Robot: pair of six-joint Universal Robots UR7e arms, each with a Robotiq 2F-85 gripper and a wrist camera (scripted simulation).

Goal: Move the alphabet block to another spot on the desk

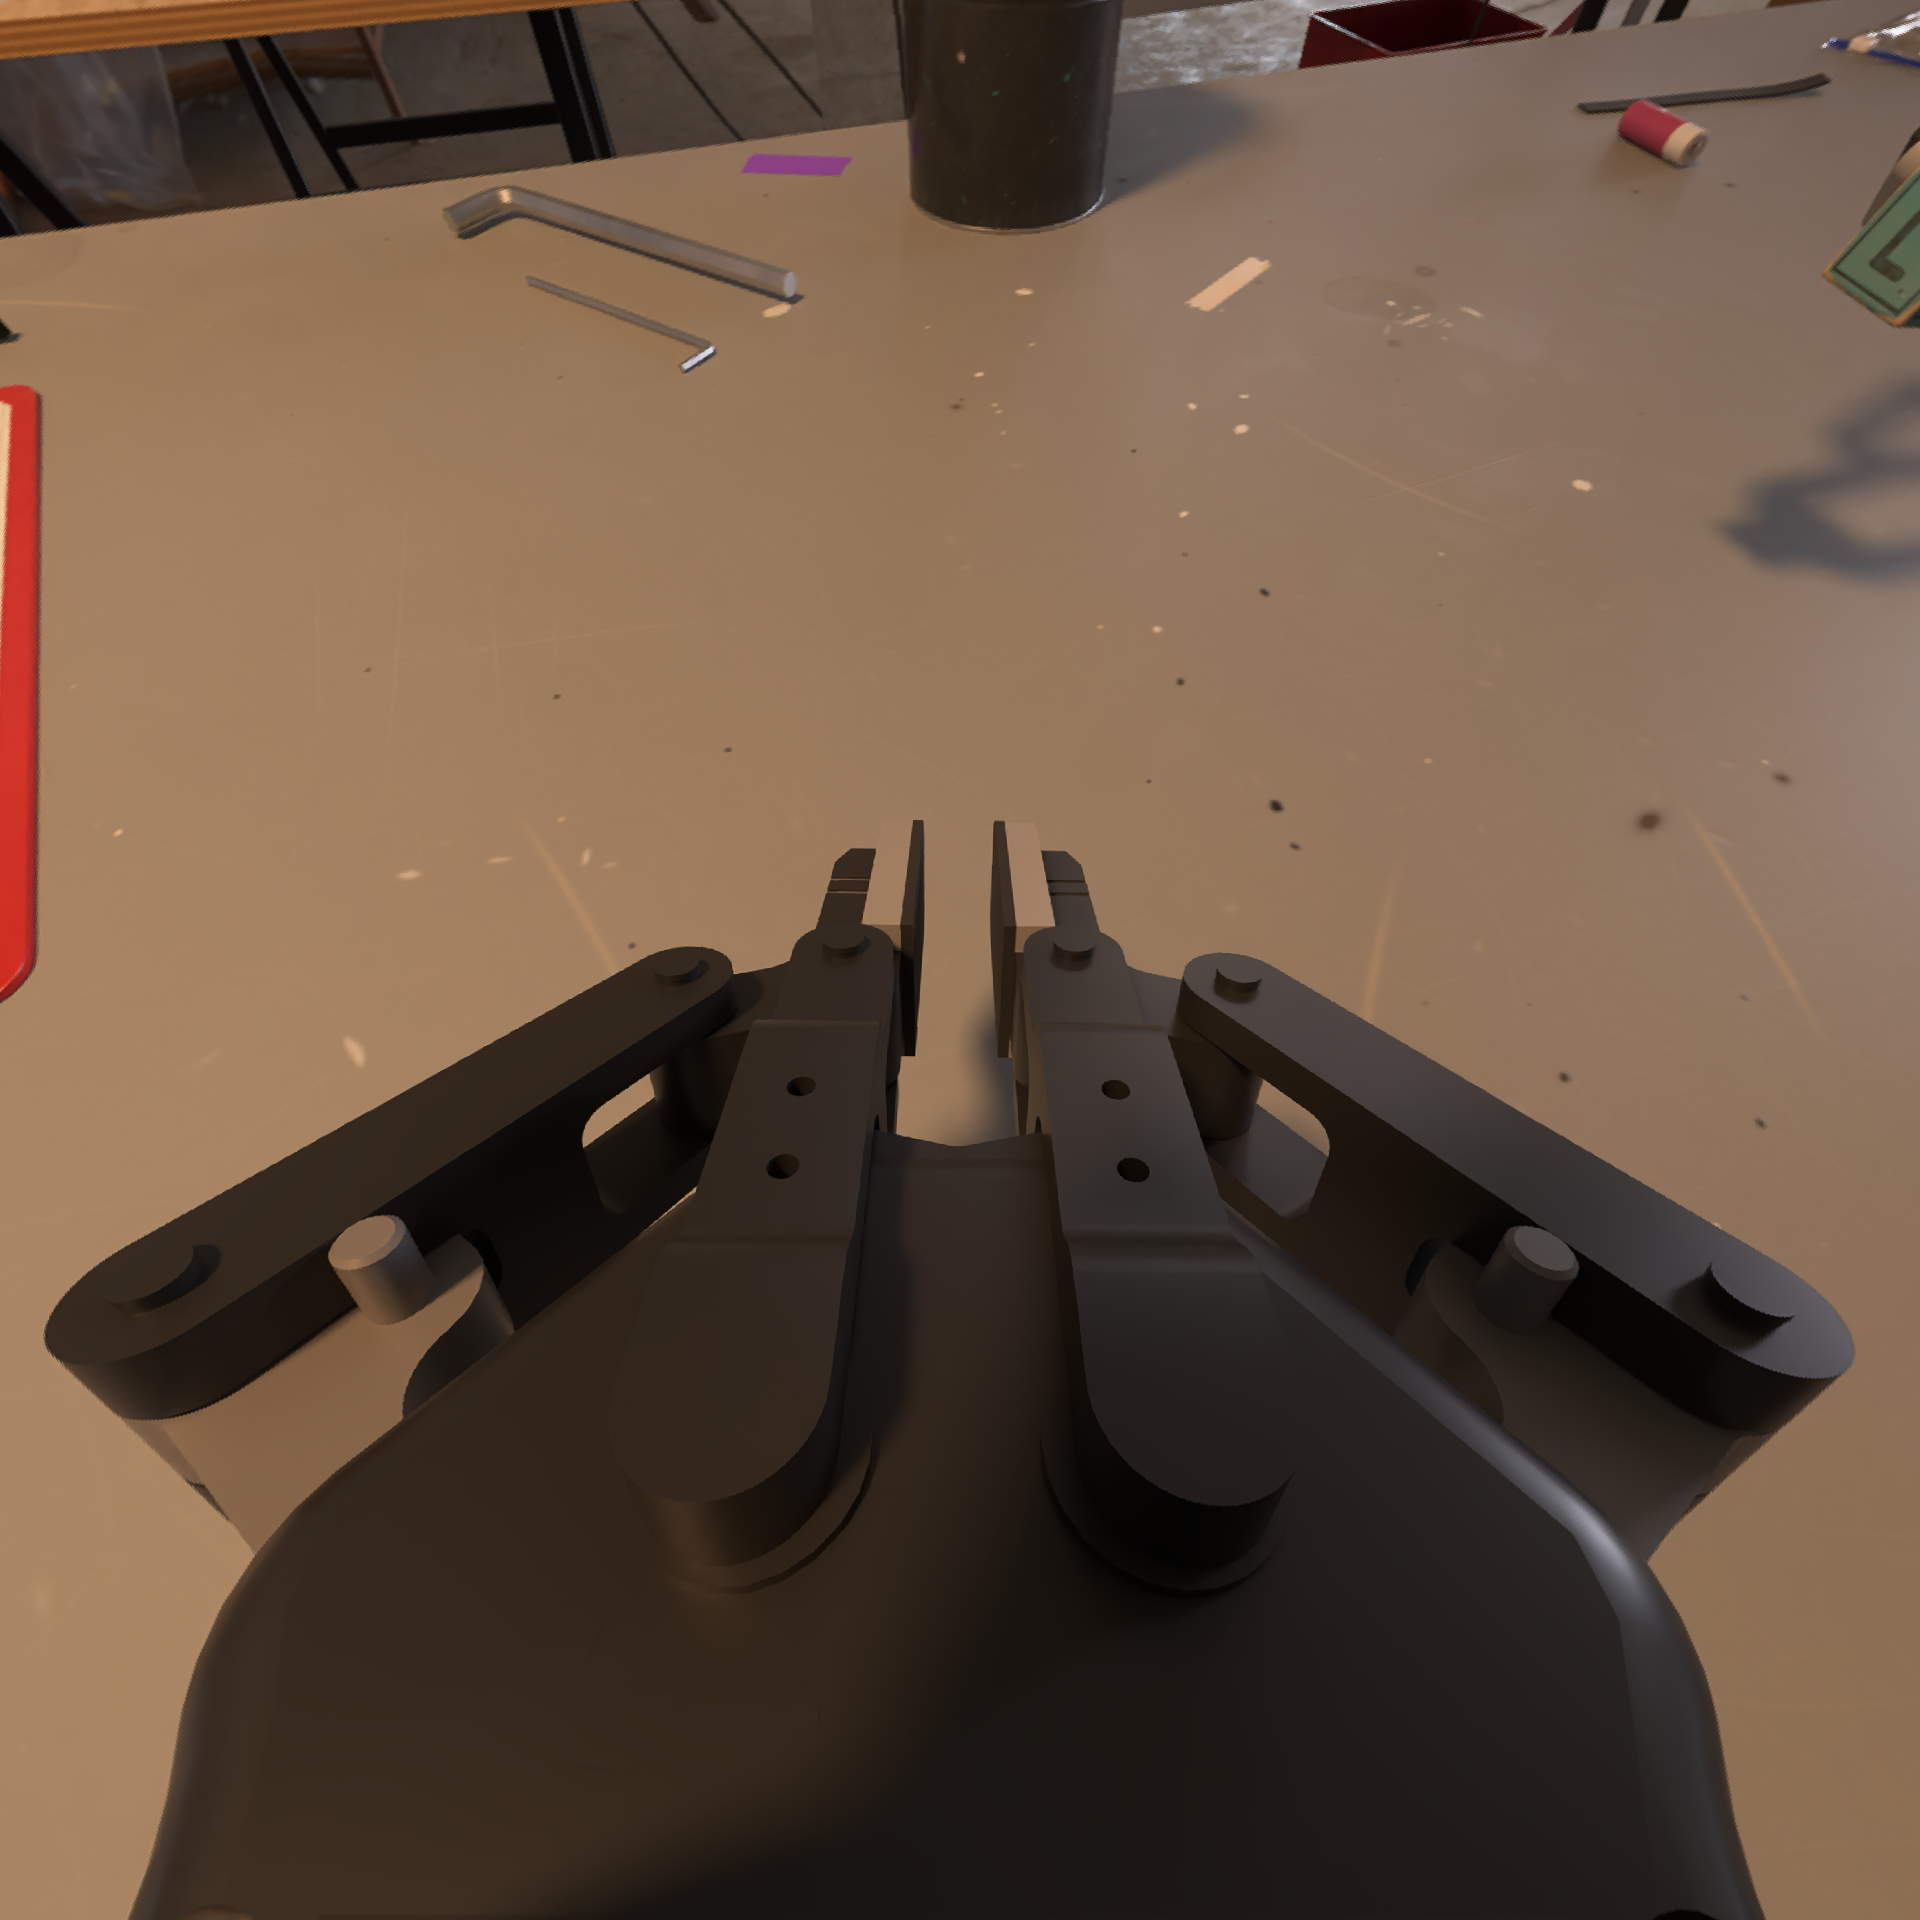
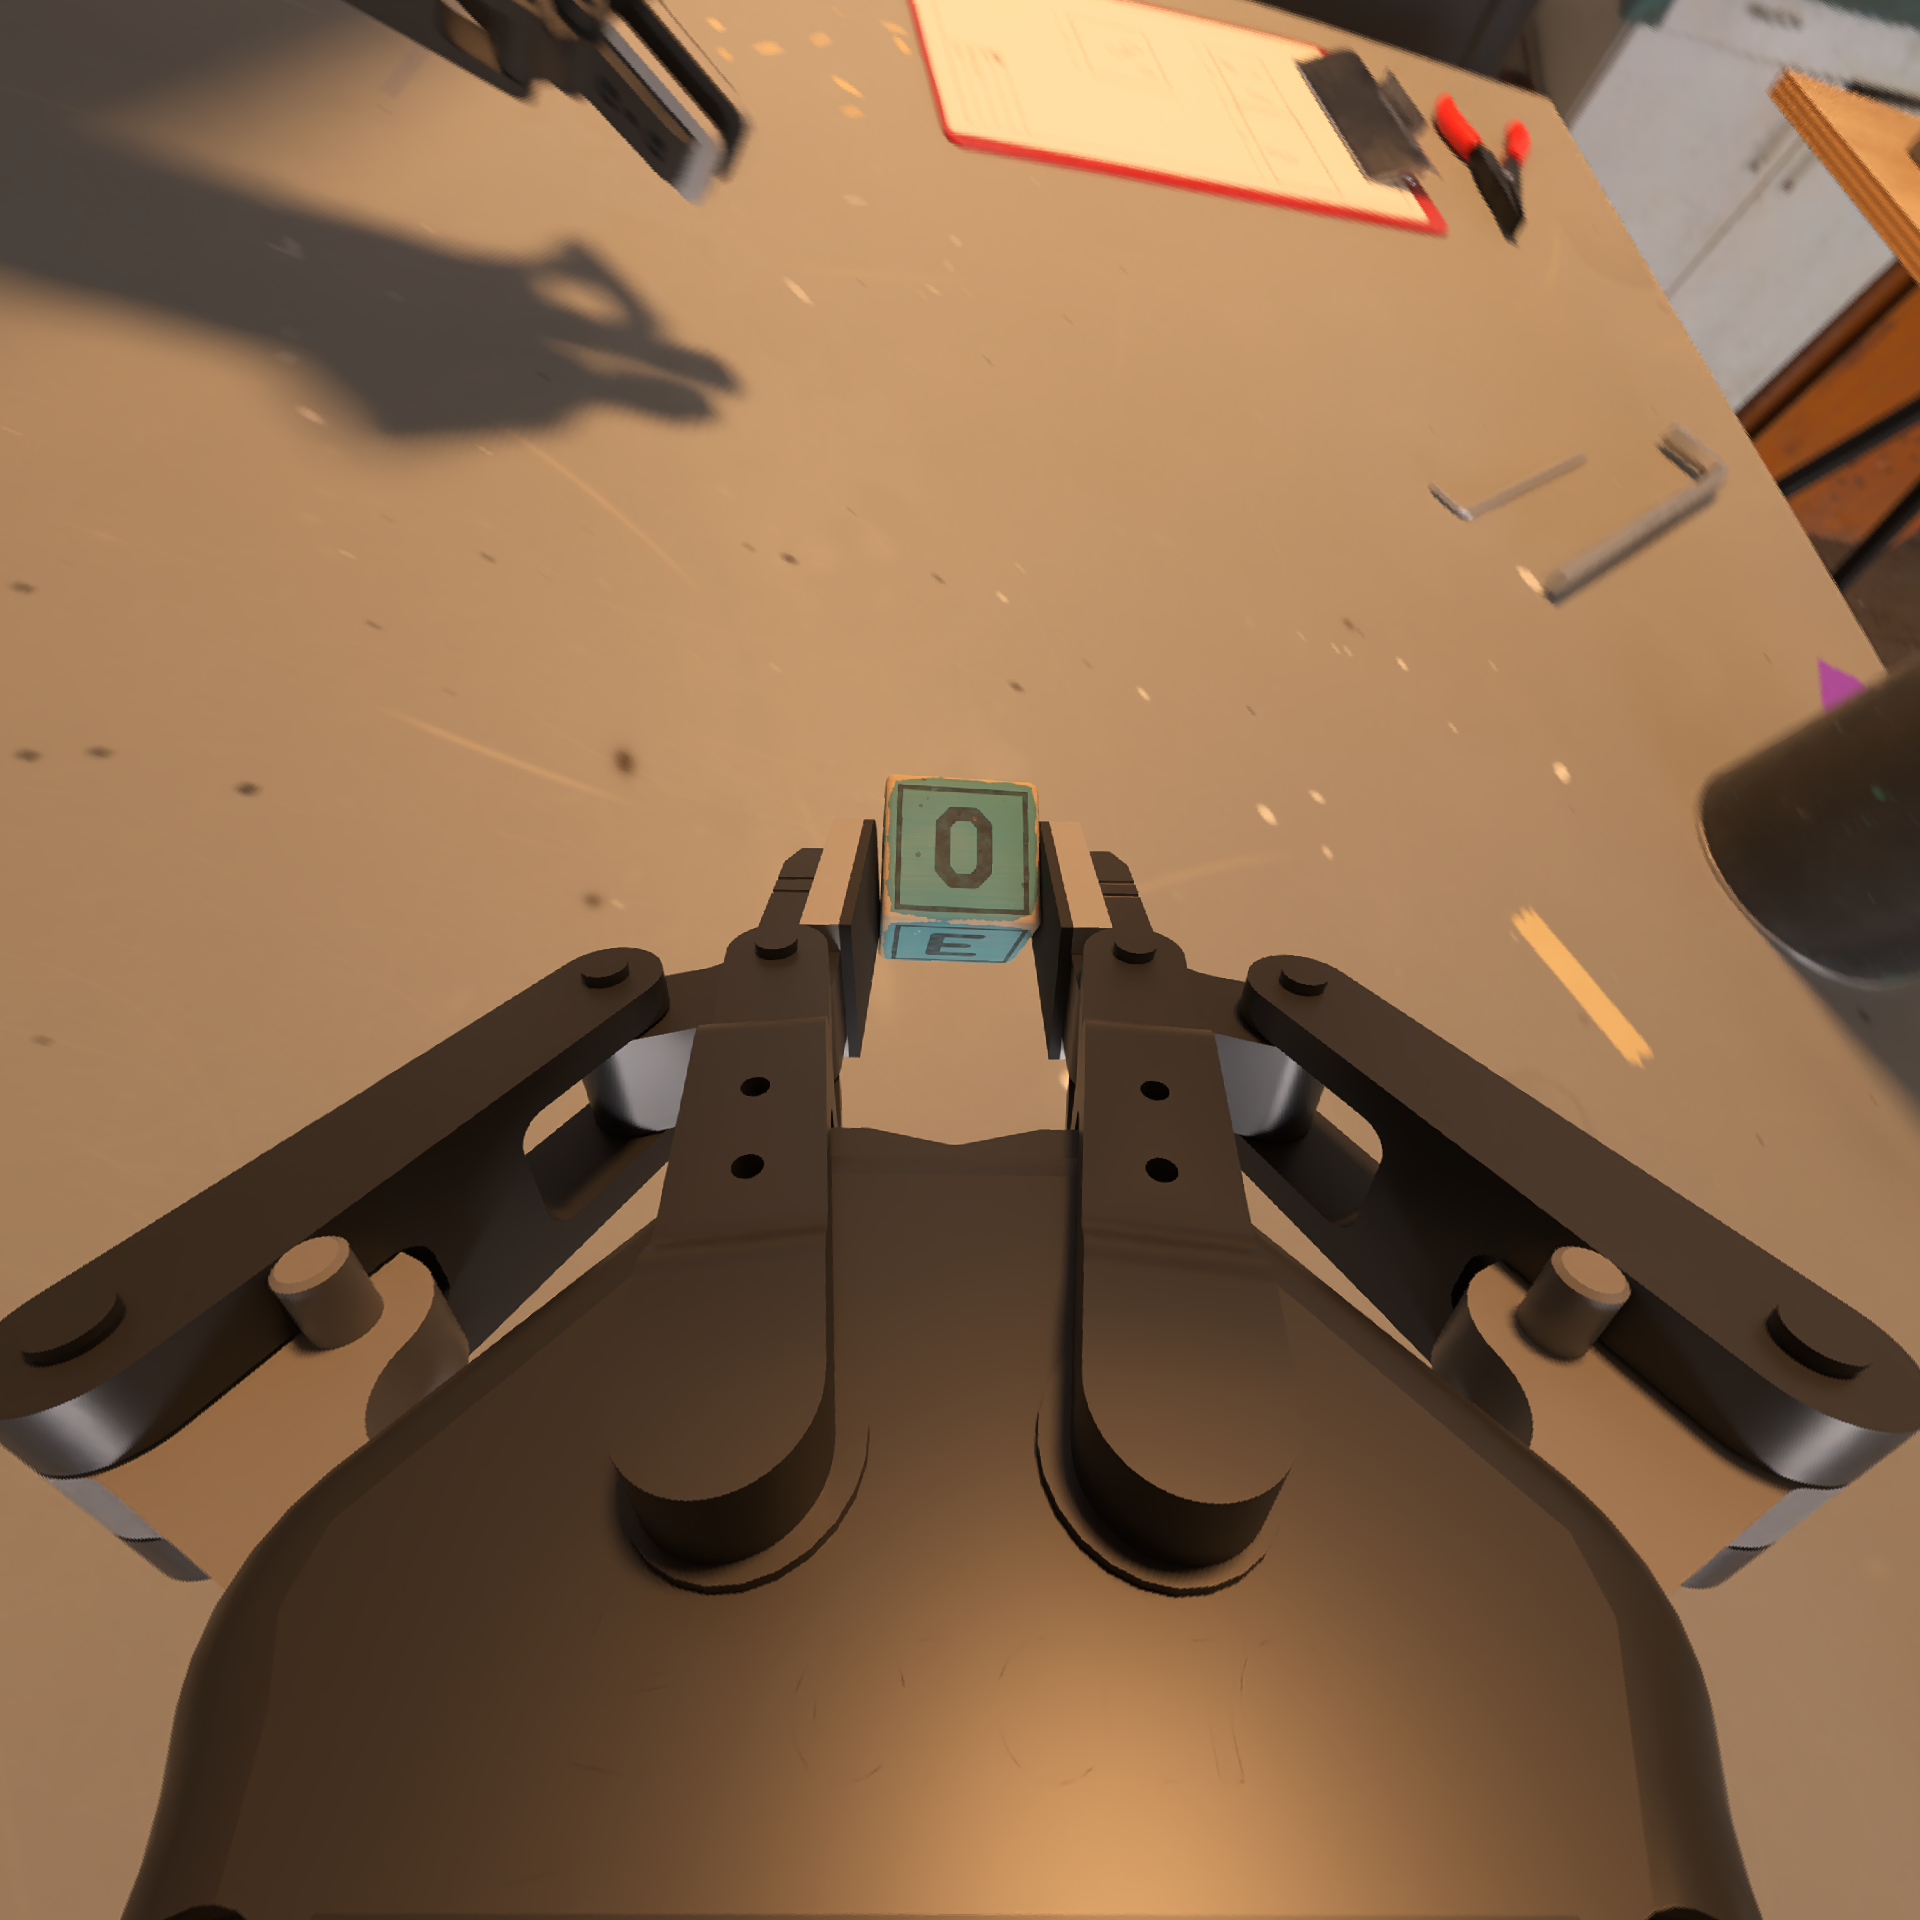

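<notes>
Look at your left wrist view: the left gripper (image 1: 957,862) hangs over the bare middle of the desk (image 1: 935,582), its fingers nearly together, holding nothing.

In your right wrist view, the right gripper (image 2: 957,883) is clamped on the alphabet block (image 2: 959,852), far from the desk's edges.

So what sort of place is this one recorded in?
Most likely a workshop bench. The scuffed, paint-flecked brown desk carries two steel L-shaped hex keys, a red-handled spring clamp and a red-edged clipboard, with a plywood-topped trestle table behind.
</notes>
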